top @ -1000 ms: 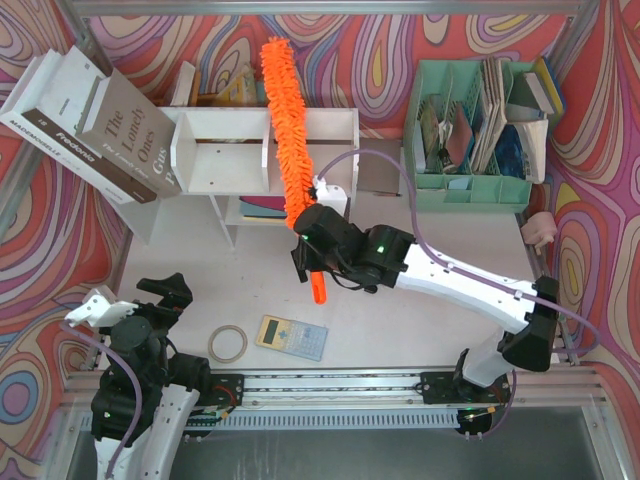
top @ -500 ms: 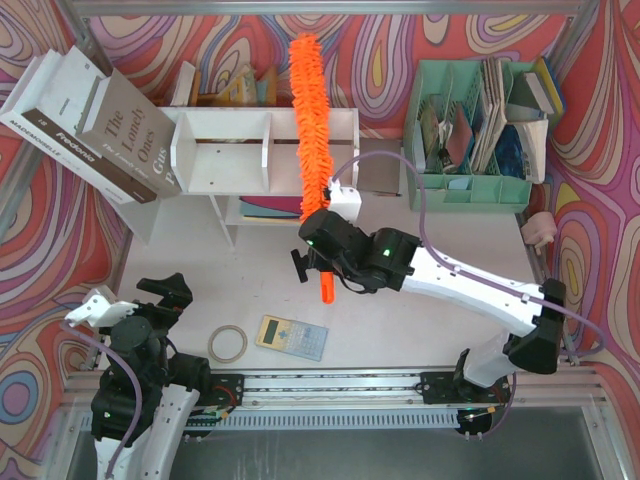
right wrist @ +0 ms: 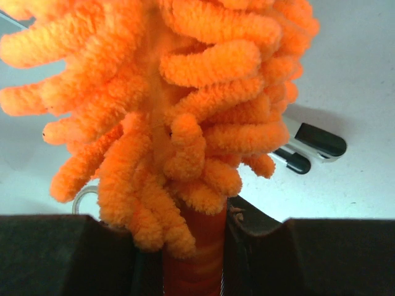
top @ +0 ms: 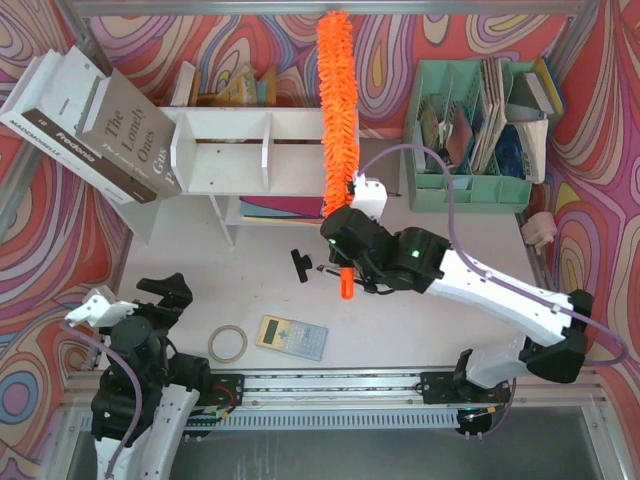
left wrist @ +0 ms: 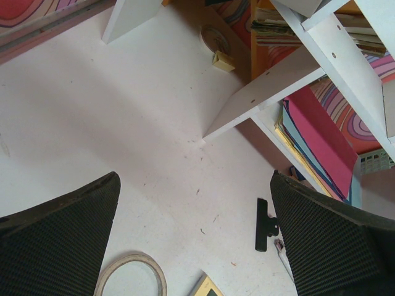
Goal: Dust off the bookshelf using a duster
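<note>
The bright-orange fluffy duster (top: 338, 110) points away from me, lying across the right end of the white bookshelf (top: 225, 125), and its tip reaches the patterned back wall. My right gripper (top: 340, 222) is shut on the duster's orange handle just below the fluff, with the handle's end sticking out behind. In the right wrist view the duster (right wrist: 185, 105) fills the picture, and the right gripper (right wrist: 194, 253) pinches the handle between both pads. My left gripper (top: 160, 300) stands open at the near left, holding nothing. In its wrist view the left gripper (left wrist: 194, 185) faces the bookshelf (left wrist: 271, 80).
Large books (top: 100, 120) lean against the shelf's left side. A mint-green organizer (top: 475, 185) full of papers stands at the back right. On the table lie a black binder clip (top: 300, 265), a tape roll (top: 227, 343) and a calculator (top: 292, 337). Markers (right wrist: 308, 148) lie under the duster.
The right arm has swept the duster to the right along the shelf, from near the middle divider to the right end. The binder clip has come fully into view. The left arm has not moved.
</note>
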You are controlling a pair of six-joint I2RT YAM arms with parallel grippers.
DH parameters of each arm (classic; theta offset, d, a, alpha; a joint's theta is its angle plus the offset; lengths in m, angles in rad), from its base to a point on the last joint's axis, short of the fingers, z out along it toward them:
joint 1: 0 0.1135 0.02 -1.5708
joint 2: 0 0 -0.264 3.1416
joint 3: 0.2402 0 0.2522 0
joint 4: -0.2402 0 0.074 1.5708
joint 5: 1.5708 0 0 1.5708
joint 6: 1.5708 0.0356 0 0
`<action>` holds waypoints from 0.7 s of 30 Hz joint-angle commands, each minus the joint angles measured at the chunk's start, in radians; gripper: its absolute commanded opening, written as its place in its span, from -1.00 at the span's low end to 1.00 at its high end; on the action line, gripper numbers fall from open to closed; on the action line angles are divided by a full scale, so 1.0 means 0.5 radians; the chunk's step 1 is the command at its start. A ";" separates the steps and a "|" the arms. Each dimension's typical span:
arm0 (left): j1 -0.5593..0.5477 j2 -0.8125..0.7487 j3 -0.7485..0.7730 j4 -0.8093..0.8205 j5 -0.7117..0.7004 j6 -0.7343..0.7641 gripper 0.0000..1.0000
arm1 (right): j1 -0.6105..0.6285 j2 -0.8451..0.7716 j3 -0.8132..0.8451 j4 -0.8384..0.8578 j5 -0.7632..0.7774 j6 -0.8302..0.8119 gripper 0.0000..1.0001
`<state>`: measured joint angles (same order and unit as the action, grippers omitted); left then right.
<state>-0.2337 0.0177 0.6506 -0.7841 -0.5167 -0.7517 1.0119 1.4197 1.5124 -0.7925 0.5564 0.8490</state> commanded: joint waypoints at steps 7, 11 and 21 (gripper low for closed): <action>0.013 -0.026 -0.017 0.001 0.003 0.002 0.97 | -0.081 -0.289 0.043 -0.158 0.200 -0.201 -1.00; 0.013 -0.026 -0.021 0.004 0.006 0.003 0.97 | -0.113 -0.350 -0.046 -0.142 0.181 -0.194 -1.00; 0.013 -0.023 -0.023 0.011 0.006 0.005 0.97 | -0.183 -0.452 -0.254 -0.252 0.083 0.018 -1.00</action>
<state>-0.2337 0.0174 0.6506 -0.7841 -0.5167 -0.7517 0.9371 1.2343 1.4227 -0.9077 0.5922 0.8097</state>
